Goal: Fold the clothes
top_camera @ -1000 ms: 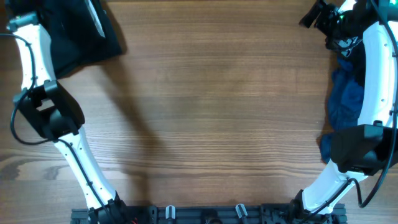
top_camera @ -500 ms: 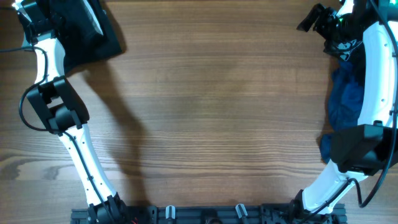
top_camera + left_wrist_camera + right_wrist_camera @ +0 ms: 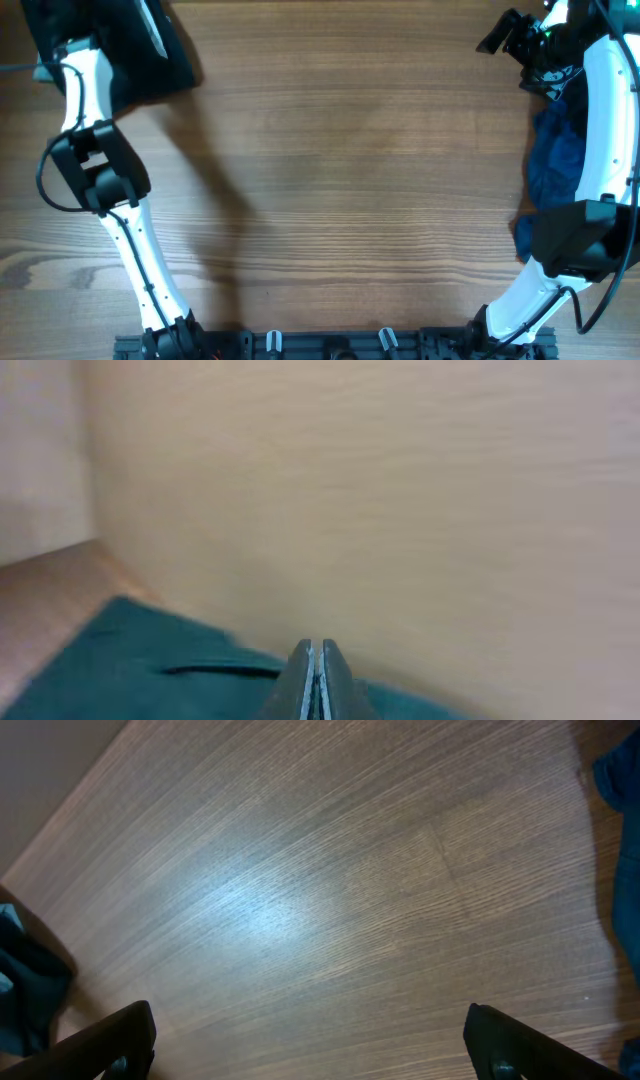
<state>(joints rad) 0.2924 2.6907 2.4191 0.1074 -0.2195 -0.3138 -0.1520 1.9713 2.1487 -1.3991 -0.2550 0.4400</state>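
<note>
The clothes [image 3: 150, 55], black fabric, lie bunched at the table's far left corner. My left arm [image 3: 78, 85] reaches up over them, and its tip is lost against the dark cloth at the frame's edge. In the left wrist view my left gripper [image 3: 316, 682] is shut, fingers pressed flat together with nothing seen between them, just above the dark fabric [image 3: 130, 660]. My right gripper [image 3: 500, 35] hangs open at the far right corner. In the right wrist view its fingertips [image 3: 120, 1042] stand wide apart over bare wood, with my right gripper [image 3: 315, 1055] holding nothing.
A heap of blue garments [image 3: 555, 160] lies along the right edge, under the right arm; a bit of it shows as blue cloth [image 3: 622, 780] in the right wrist view. A pale wall [image 3: 400, 490] stands just behind the far left corner.
The left arm has swung and drawn in slightly over the black clothes at the far left corner. The right arm has barely shifted. Both grippers keep their state.
</note>
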